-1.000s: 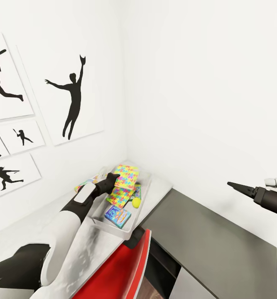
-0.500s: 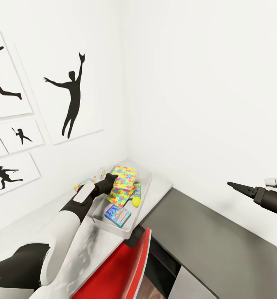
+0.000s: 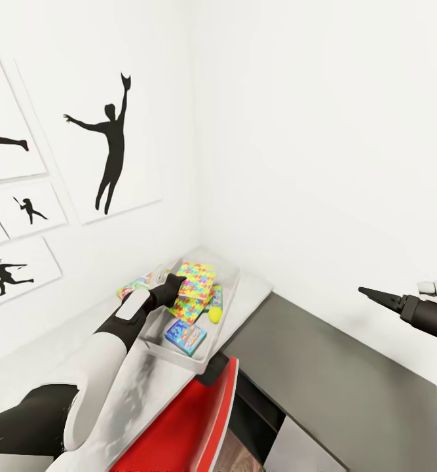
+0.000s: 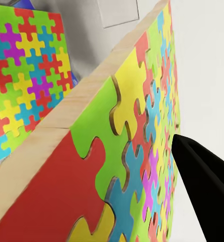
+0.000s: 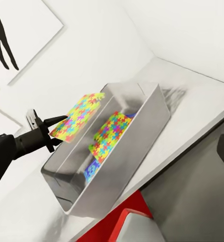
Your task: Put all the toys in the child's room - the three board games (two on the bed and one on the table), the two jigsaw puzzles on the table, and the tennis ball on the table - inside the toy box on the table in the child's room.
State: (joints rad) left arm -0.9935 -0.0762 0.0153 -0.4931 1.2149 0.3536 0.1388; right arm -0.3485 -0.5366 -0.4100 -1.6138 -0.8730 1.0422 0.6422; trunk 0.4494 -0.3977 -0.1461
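My left gripper (image 3: 173,288) is shut on a jigsaw puzzle (image 3: 197,276), holding it tilted over the light grey toy box (image 3: 179,357) on the table (image 3: 249,290). In the left wrist view the held puzzle (image 4: 137,146) shows its wooden edge beside one black finger (image 4: 202,196). A second jigsaw puzzle (image 3: 187,306) lies in the box, along with the tennis ball (image 3: 214,316) and a blue board game (image 3: 185,336). The right wrist view shows the box (image 5: 142,136), the held puzzle (image 5: 79,116) and the one inside (image 5: 112,133). My right gripper (image 3: 369,292) hangs far to the right, open and empty.
A colourful flat item (image 3: 133,285) sits just left of the box near the wall. A red chair back (image 3: 192,419) stands close in front of the desk. The desk's dark grey side panel (image 3: 323,373) is at the right. Silhouette pictures (image 3: 110,151) hang on the left wall.
The whole view has shifted slightly, so the camera moved. My left gripper still holds the puzzle over the box. The right arm has not moved.
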